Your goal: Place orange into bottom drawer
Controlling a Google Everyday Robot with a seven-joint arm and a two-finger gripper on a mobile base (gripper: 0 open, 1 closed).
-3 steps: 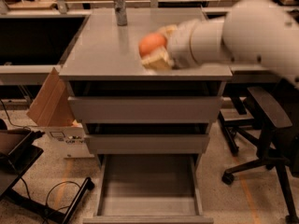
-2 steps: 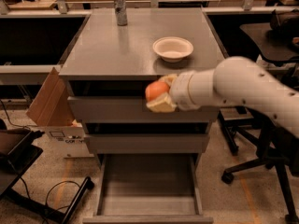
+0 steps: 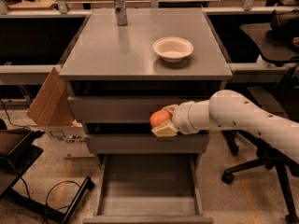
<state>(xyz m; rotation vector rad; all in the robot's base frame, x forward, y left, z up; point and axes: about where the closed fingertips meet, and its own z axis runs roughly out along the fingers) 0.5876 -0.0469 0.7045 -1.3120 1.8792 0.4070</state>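
Orange (image 3: 160,117) clamped in gripper (image 3: 163,121) — above bottom drawer (image 3: 147,204).

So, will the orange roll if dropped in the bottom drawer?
Round and smooth, the orange would probably roll on the flat floor of the bottom drawer. It seems firm: the gripper, in front of the upper drawers, holds it undented.

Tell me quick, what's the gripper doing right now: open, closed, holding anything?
Gripper: closed on the orange, held in front of the upper drawer fronts, above the open bottom drawer.
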